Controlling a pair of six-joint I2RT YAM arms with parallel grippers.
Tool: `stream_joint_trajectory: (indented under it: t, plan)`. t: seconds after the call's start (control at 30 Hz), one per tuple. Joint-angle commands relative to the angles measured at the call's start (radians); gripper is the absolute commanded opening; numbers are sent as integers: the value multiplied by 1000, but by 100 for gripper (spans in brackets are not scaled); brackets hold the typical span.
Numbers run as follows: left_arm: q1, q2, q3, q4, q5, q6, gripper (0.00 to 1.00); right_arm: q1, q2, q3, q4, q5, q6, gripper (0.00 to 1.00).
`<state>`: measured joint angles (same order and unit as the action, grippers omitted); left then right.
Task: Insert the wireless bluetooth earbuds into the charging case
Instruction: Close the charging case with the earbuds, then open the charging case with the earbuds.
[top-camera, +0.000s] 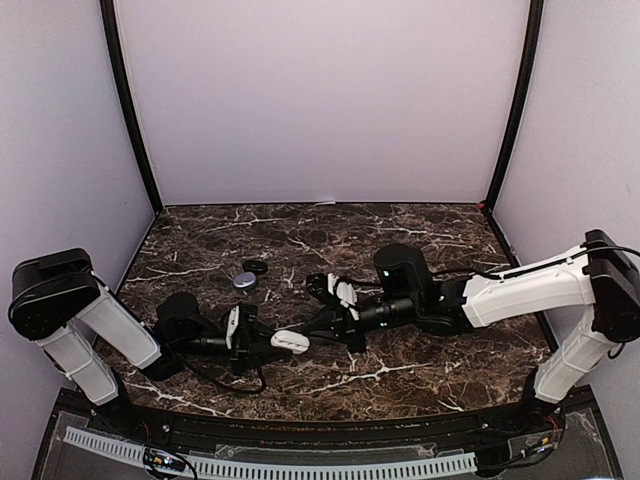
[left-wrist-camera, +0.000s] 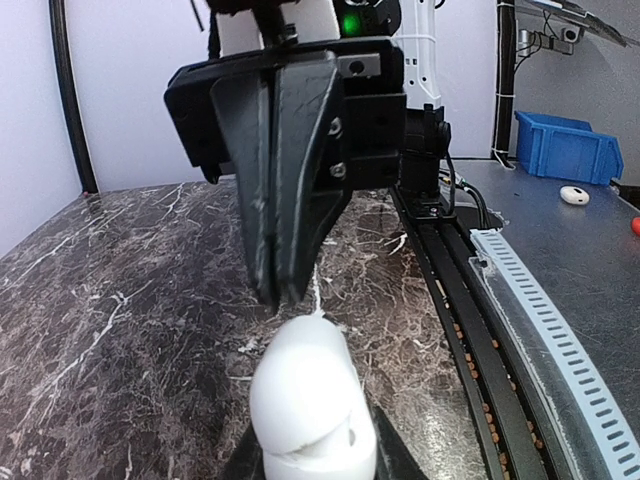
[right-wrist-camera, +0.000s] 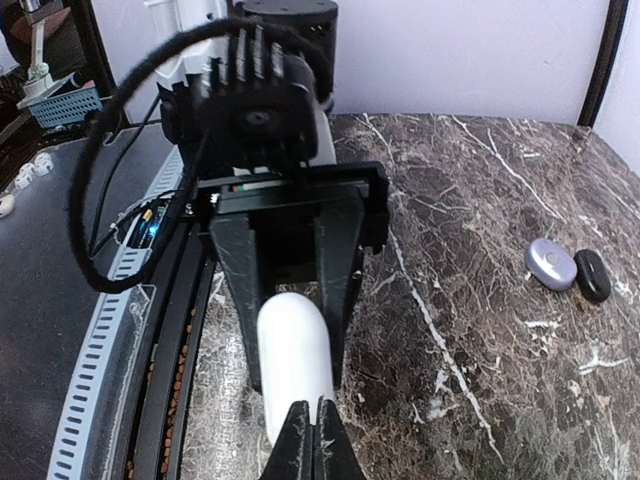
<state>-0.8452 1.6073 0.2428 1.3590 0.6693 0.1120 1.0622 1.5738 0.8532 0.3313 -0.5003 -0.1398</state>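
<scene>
My left gripper (right-wrist-camera: 290, 352) clamps the white case (left-wrist-camera: 305, 390) by its sides, at 7 o'clock off the table (top-camera: 420, 225) centre. Right gripper (left-wrist-camera: 283, 287) is pinched closed just above. I can't make out the buds. Case looks hard, glossy, light and slip-prone, so grip across the sides.

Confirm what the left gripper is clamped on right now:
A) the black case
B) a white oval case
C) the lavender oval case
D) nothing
B: the left gripper has its fingers on either side of the white oval case, while the lavender case and the black case lie apart on the marble table.
</scene>
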Motion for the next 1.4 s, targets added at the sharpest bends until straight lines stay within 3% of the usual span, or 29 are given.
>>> stream_joint_trajectory:
  t: [0.0,0.27,0.53,0.7,1.07,1.2,1.37]
  plan:
    - [1,-13,24,11,-5,0,14,2,-45,-31,55,-69,-24,0]
    - [2,-19,18,18,9,5,14,-9,-43,-19,-2,168,8,0]
    - [2,-11,19,31,52,1,14,-25,16,50,-33,42,23,11]
    - [1,-4,24,29,69,-6,14,-20,82,116,-94,27,5,0]
    - [2,-15,61,-69,17,-20,14,19,34,62,-102,-76,-37,0]
    - [2,-15,69,-83,27,-31,14,17,34,51,-95,13,-8,1]
    - [1,-34,72,-104,31,-78,14,-28,-43,4,-50,134,77,11]
